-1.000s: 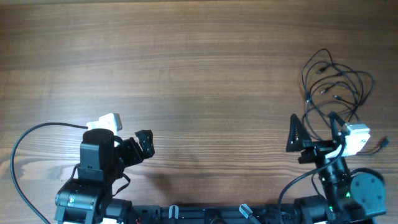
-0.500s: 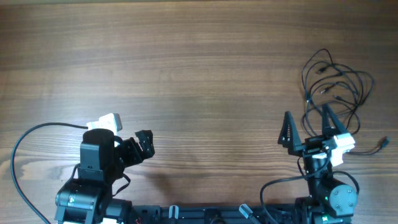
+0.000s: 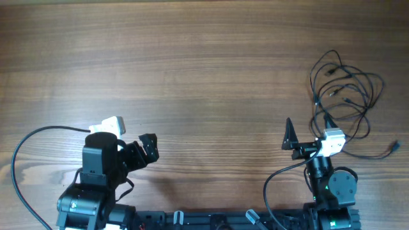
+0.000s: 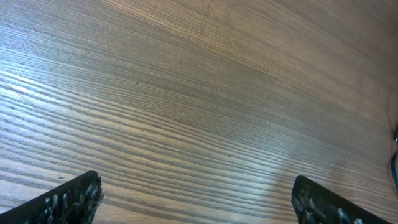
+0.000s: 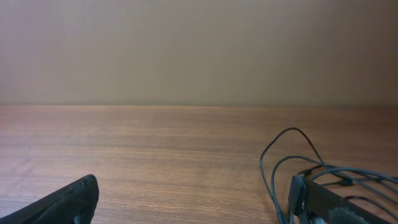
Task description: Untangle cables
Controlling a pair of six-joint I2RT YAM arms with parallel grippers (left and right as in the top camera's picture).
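The cables are thin dark wires in loose overlapping loops at the right side of the wooden table; one plug end trails off to the right. My right gripper is open and empty, just in front of the bunch's near left edge. In the right wrist view the cables loop beside and behind the right finger of that gripper. My left gripper is open and empty at the front left, far from the cables; its view shows the gripper over bare wood.
The wooden table fills the overhead view. A thick black arm cable curves round the left arm's base. A plain wall stands behind the table's far edge in the right wrist view.
The right arm has shifted left and turned, so its open gripper now points straight at the far side beside the cables' near left edge. The left arm has not moved.
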